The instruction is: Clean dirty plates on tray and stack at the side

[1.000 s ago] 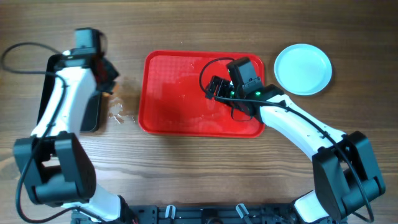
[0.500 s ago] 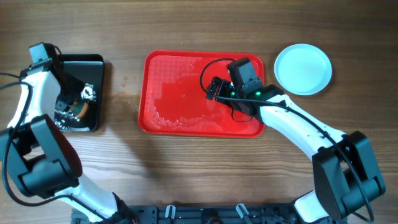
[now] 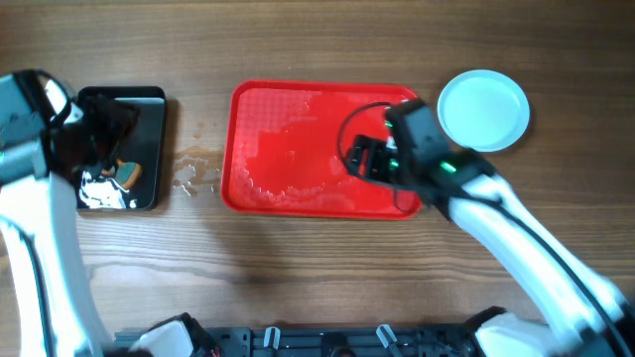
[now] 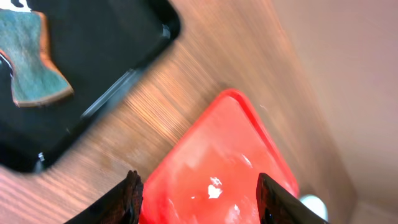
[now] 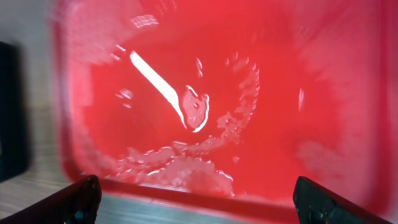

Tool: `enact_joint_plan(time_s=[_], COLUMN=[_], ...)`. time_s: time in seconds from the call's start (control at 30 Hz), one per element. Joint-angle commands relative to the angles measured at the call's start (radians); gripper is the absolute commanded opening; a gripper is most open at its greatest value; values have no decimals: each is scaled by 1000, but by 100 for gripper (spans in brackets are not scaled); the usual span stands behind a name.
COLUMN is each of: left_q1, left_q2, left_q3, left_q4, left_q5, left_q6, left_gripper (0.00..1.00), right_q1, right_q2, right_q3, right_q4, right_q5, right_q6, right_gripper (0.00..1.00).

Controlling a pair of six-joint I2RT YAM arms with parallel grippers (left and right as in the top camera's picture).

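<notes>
The round pale-blue plate (image 3: 483,109) (maybe a stack) sits beside the big red plastic tray (image 3: 268,129), off its right corner, nearest the right gripper (image 5: 197,186). It is wide open, the left gripper (image 4: 199,193) about half open; both are empty.

2 white arms (image 3: 501,218) with black joints (image 3: 415,129), black cable (image 3: 347,129), green light (image 3: 445,167).

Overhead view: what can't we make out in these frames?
- plates: overhead shows only the top one; count unknown.
- red tray: right end under the right arm, overhead.
- black tray: partly under the blurred left arm, overhead.
- left gripper: blurred overhead; left wrist view shows only fingertips.
</notes>
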Motion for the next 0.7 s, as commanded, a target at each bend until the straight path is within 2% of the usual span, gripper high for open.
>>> enact_joint_plan(time_s=[0.0, 0.1, 0.13, 0.17, 0.27, 0.47, 0.67], left_q1=[-3, -71, -92, -114, -160, -173, -173], left_q2=[-139, -193, -195, -195, -189, -189, -189], left_q3=[-2, -2, -2, -2, -2, -2, -2], left_q4=[-100, -224, -247, -262, -268, -269, -269], left_q5=[72, 71, 71, 71, 71, 71, 71], left_q6=[50, 72, 72, 72, 72, 72, 72], left_gripper=[62, 79, 96, 100, 100, 100, 100], right_q1=[0, 0, 0, 0, 0, 0, 0], right_q2=[-263, -418, -448, -477, -516, -474, -362], right_q3=[1, 1, 0, 0, 0, 0, 0], right_q4=[-109, -247, -284, -319, -349, -352, -351], right_q5=[125, 158, 160, 166, 173, 180, 179], right_q6=[-47, -68, -78, -94, -178, -176, -176], right_gripper=[100, 100, 100, 100, 100, 100, 100])
